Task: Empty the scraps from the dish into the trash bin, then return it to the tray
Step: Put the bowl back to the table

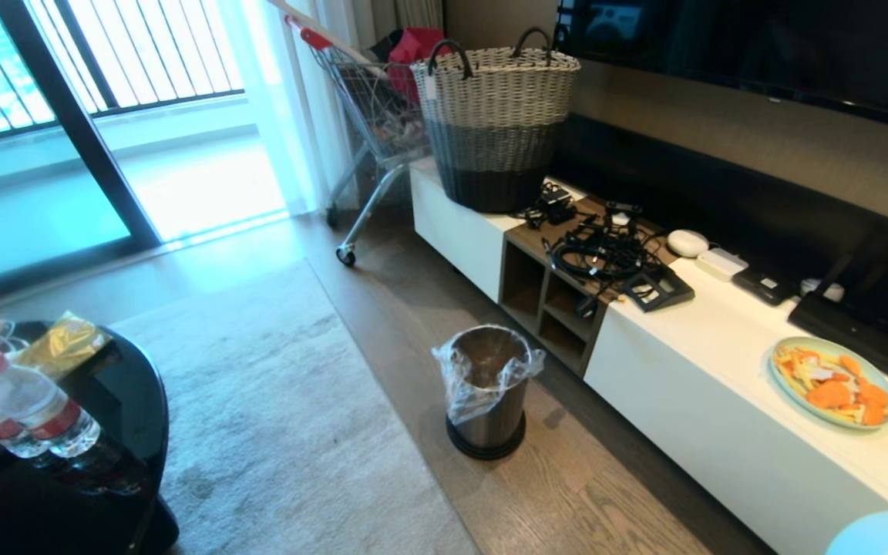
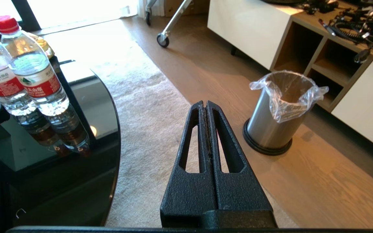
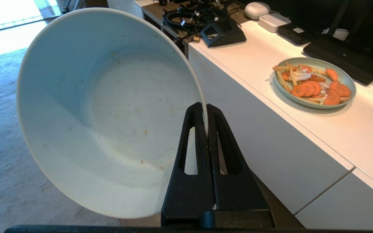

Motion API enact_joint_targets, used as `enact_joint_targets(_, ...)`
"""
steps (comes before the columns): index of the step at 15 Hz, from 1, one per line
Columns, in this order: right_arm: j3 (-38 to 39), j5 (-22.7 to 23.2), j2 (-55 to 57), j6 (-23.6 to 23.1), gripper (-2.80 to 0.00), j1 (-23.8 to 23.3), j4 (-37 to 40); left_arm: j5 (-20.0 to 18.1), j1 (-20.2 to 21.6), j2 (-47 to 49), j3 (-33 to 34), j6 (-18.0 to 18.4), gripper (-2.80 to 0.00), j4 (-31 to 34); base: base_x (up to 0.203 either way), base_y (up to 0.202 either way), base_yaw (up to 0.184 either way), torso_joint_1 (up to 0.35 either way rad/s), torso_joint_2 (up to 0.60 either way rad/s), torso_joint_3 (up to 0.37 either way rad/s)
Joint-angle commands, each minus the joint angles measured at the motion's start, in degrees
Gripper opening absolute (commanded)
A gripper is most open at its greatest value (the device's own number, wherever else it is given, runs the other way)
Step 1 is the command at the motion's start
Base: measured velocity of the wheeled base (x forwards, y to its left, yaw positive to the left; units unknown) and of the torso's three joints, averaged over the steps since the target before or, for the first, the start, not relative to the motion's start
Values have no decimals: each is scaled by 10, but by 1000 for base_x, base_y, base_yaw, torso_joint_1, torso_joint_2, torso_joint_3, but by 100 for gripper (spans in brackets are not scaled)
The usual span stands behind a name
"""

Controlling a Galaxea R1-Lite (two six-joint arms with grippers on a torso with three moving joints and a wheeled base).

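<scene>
Cabinet: long low white unit along the wall, with open wooden cubbies partway along.
Rug: pale carpet on the wood floor, between the cabinet side and the round table.
Round table: glossy black, at the robot's left, carrying two water bottles with red caps and labels.
Woven basket: stands on the far end of the cabinet top.
Trash bin: silver with a dark base, upright on the wood floor just in front of the cubbies; clear bag crinkled over its rim.
Blue plate: on the cabinet top, holding carrot slices and pale strips.
Dish: white bowl tilted on edge, inside facing the right wrist camera; only small orange specks cling to it. In the head view just a pale edge shows at the lower right corner.
Right gripper: clamped on the dish's rim, one finger on each side of the wall.
Left gripper: fingers pressed together, holding nothing, above the rug's edge with the trash bin nearby.
</scene>
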State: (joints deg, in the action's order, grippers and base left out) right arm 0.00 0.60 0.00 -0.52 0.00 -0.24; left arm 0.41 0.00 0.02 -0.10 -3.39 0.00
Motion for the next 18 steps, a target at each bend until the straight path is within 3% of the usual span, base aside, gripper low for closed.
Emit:
enact_joint_targets(1, 0, 0, 1, 0, -280, 0, 0, 0, 0, 0, 0, 0, -280, 0, 0, 0, 0, 7, 2, 208)
enact_joint_targets(18, 0, 0, 1, 0, -280, 0, 0, 0, 0, 0, 1, 0, -280, -1, 0, 0, 0, 1, 0, 16)
